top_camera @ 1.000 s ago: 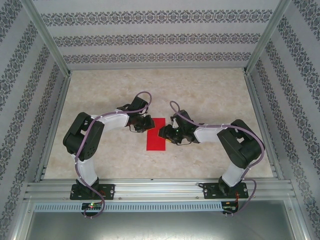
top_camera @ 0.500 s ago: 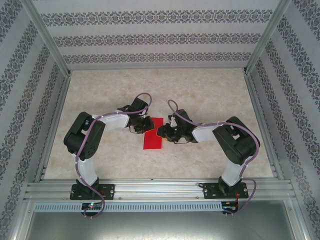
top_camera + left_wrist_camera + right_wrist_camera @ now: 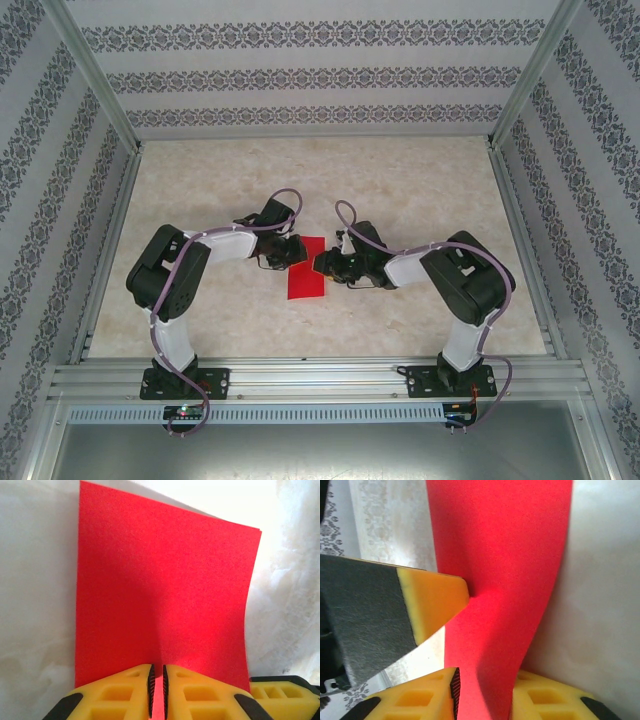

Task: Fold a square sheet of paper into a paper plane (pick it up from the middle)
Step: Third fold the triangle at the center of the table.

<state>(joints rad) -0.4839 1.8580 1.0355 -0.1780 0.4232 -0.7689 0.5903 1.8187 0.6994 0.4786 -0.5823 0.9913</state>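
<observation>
The sheet of paper (image 3: 305,280) is bright red and lies at the middle of the table, between both arms. My left gripper (image 3: 291,251) is at its far left edge. In the left wrist view its jaws (image 3: 157,675) are nearly closed, with the red sheet (image 3: 160,590) pinched between them. My right gripper (image 3: 323,264) meets the sheet from the right. In the right wrist view a bulging fold of the red paper (image 3: 500,555) fills the gap of the gripper (image 3: 485,700). The left arm's yellow finger (image 3: 437,605) touches the paper.
The table (image 3: 420,190) is pale and marbled, with patterned walls (image 3: 320,75) on three sides. An aluminium rail (image 3: 320,380) carrying both arm bases runs along the near edge. Both wrists crowd together at the centre.
My right gripper has slid left onto the paper and narrowed its jaws around it. The sheet has shifted slightly left and skewed. The left gripper stays clamped.
</observation>
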